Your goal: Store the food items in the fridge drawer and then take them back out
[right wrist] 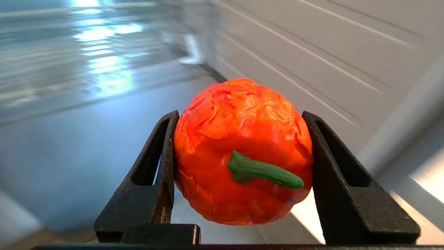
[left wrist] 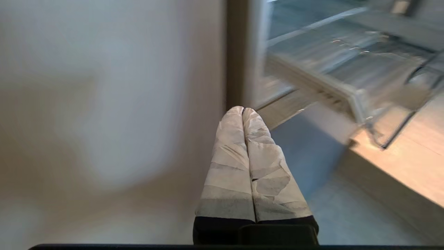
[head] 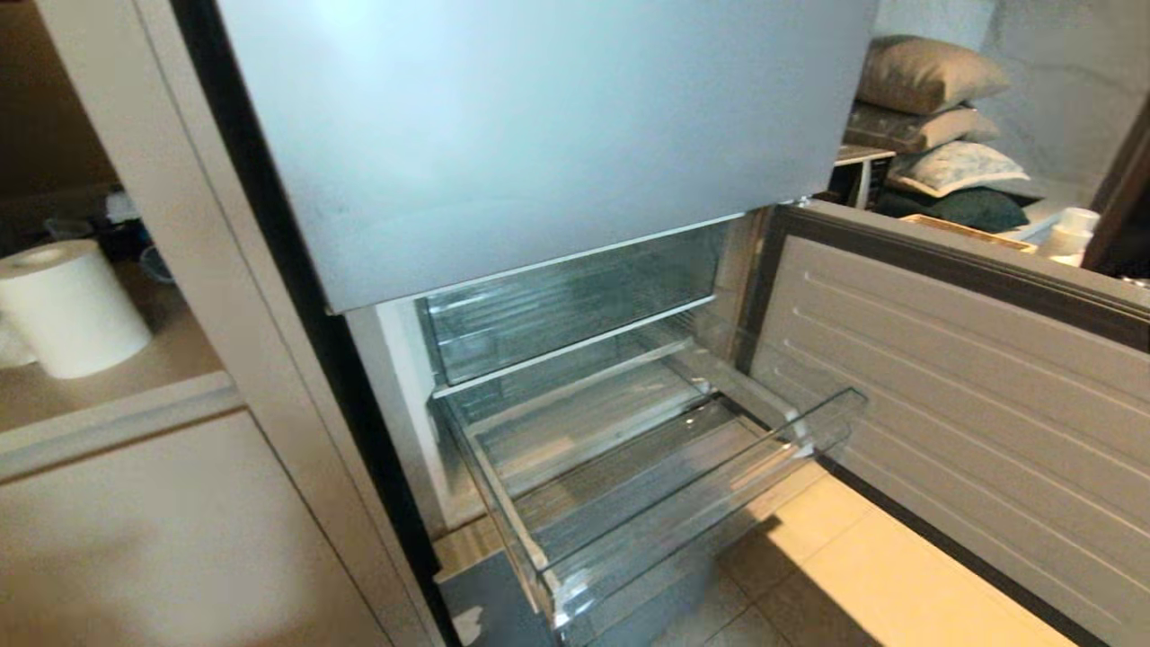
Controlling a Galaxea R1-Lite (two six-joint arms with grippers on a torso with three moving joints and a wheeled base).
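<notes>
1. Right gripper (right wrist: 239,152): black fingers clamped on wrinkled orange-red round fruit with green stem (right wrist: 239,152); beside ribbed fridge door liner (right wrist: 329,45)
2. Left gripper (left wrist: 242,111): taped fingers pressed together, empty
3. Shallow transparent plastic fridge drawer (head: 719,485): pulled out, nothing inside

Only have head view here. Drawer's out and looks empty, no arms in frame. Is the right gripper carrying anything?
Observer: Yes. The right gripper is shut on an orange-red fruit with a green stem, seen in the right wrist view.
Operator: Left gripper?
Observer: The left gripper is shut and empty, beside the pulled-out drawer.
Operator: Second fruit anywhere?
Observer: Not in any view; the drawer shows nothing inside.
</notes>
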